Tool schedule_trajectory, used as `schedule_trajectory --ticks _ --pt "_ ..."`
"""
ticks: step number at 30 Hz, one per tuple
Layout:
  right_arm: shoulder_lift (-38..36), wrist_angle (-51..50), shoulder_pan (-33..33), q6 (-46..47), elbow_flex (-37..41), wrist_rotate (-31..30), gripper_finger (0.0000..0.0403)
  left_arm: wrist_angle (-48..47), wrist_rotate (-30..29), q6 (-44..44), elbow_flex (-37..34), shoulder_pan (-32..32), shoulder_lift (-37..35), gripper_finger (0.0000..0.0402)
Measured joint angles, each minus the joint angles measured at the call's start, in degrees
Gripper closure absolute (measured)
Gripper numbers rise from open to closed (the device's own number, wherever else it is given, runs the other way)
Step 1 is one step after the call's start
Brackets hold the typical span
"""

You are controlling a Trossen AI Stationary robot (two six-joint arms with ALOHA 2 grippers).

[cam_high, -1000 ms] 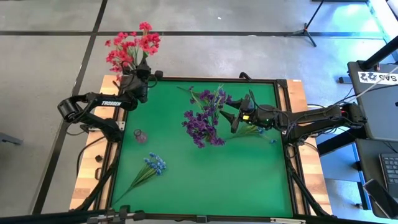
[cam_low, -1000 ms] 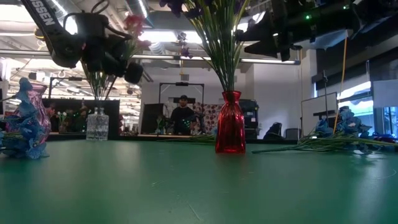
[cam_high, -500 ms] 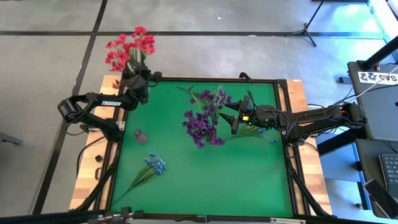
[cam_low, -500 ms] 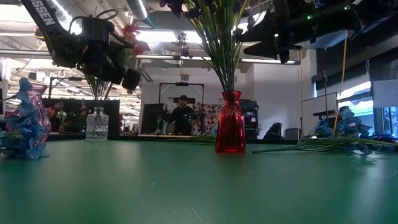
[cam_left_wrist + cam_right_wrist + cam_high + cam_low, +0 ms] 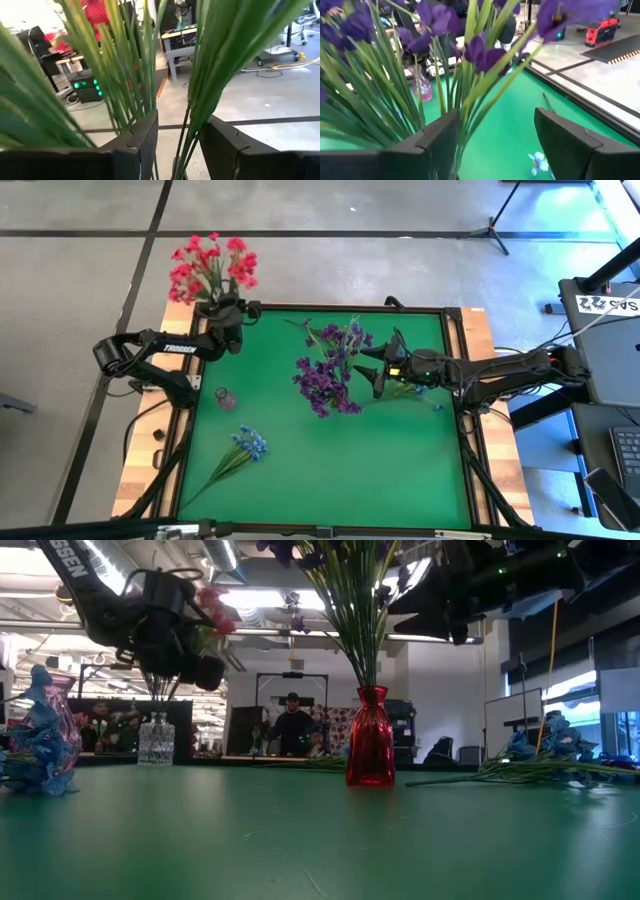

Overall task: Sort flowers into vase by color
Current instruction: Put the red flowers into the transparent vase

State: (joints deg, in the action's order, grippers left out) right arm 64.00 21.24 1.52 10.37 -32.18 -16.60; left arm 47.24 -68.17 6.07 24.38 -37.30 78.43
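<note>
the left gripper (image 5: 228, 320) is at the far left corner of the green table (image 5: 400, 470), up among the stems of the red flowers (image 5: 212, 265). those flowers stand in a clear vase (image 5: 156, 740) at that corner, their blossoms spreading past the table's far edge. in the left wrist view its two dark fingers (image 5: 140, 140) stand apart with green stems between them, some close to the pads; whether they press the stems i cannot tell.

the right gripper (image 5: 381, 366) hangs just right of the purple flowers (image 5: 330, 370), which stand in a red vase (image 5: 370, 750) near the middle of the table. its fingers (image 5: 437, 140) are spread wide, with purple stems running up between them and not clamped.

a blue sprig (image 5: 243, 450) lies flat on the near left part of the table, well apart from both grippers. a small pink vase (image 5: 226, 398) stands between it and the left arm. more blue flowers (image 5: 425, 392) lie on the table under the right arm. across the room, a person (image 5: 292, 725) stands behind the table.
</note>
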Motion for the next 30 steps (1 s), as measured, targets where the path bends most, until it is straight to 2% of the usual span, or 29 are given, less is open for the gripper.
schedule_trajectory --ticks 5,10,15,20,26,30 --pt "-1.30 -2.24 0.00 1.54 -0.04 1.67 0.0146 -0.96 -2.64 1.25 0.00 1.21 0.00 0.0267" --pt "-2.88 -4.83 0.00 2.87 -0.94 1.68 0.0146 -6.12 -6.79 3.95 1.60 3.09 -0.86 0.0267" --pt "-2.81 -11.23 0.00 2.85 -3.15 1.68 0.0145 -11.11 -7.14 1.79 3.18 3.58 -2.71 0.0258" --pt "-2.77 -13.74 0.00 2.89 -4.42 1.68 0.0145 -21.11 -7.06 -2.35 5.13 2.77 -5.88 0.0238" --pt "-2.77 -14.70 0.00 2.35 -5.04 1.62 0.0145 -33.80 -1.71 -13.14 6.78 1.35 -10.10 0.0217" --pt "-2.77 -14.76 0.00 2.26 -5.05 1.23 0.0145 -37.28 3.93 -16.44 6.95 1.63 -11.99 0.0215"
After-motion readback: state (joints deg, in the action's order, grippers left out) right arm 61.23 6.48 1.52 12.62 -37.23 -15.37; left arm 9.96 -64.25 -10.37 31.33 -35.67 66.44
